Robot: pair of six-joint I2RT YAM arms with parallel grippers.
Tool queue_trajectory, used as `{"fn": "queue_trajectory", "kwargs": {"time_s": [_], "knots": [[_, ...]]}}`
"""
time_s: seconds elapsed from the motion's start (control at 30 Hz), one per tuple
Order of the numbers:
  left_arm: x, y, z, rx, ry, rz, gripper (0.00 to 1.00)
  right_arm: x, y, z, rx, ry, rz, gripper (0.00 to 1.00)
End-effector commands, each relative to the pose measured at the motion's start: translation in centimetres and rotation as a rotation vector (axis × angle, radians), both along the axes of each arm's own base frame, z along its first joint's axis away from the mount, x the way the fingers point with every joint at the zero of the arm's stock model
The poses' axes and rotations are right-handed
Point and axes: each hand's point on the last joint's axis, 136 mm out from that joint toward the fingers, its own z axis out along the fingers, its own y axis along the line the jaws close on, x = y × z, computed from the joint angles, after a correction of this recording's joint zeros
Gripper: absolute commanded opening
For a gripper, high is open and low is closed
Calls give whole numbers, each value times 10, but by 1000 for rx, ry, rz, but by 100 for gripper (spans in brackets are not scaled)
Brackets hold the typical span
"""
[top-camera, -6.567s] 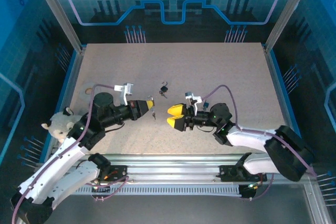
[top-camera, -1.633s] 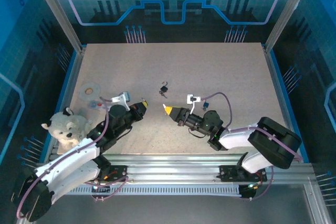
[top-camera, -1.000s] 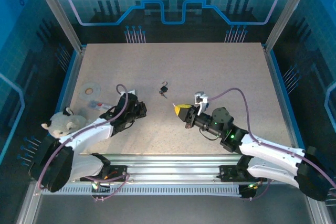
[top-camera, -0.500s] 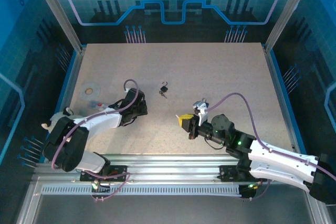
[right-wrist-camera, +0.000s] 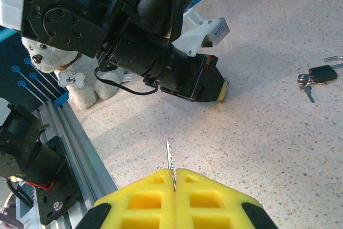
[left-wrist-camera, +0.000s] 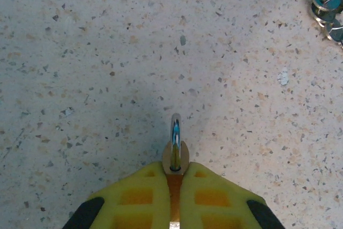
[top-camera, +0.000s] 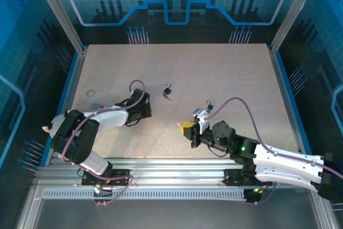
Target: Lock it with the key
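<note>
The key (right-wrist-camera: pixel 169 160) is pinched between the closed yellow pads of the right tool (right-wrist-camera: pixel 172 175), its thin blade pointing at 10 o'clock toward the left tool (left-wrist-camera: pixel 174 178). The left tool is clamped on a brass padlock (left-wrist-camera: pixel 175 153), shackle forward. A second padlock (top-camera: pixel 167 89) with keys lies on the surface (top-camera: pixel 214 68), at 11 o'clock from the right tool.
</note>
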Motion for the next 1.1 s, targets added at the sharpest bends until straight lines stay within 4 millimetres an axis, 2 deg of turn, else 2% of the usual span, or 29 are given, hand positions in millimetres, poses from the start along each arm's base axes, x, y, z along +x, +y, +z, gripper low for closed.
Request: {"fn": "queue_trajectory", "kwargs": {"time_s": [0.0,0.2,0.4,0.6,0.83,1.07], "knots": [[2,-2,-1,-5,25,-20,0,2,3,13,15,-34,-10,0],[3,-2,-3,-7,40,-26,0,1,5,10,22,-25,-5,0],[2,-2,-4,-7,49,-30,8,0,9,7,19,-12,0,0],[2,-1,-1,-11,46,-26,10,0,12,6,21,-7,5,0],[2,1,2,-9,41,-21,17,-1,16,4,17,-3,11,0],[2,3,5,-7,34,-17,20,-3,19,0,6,6,21,0]]}}
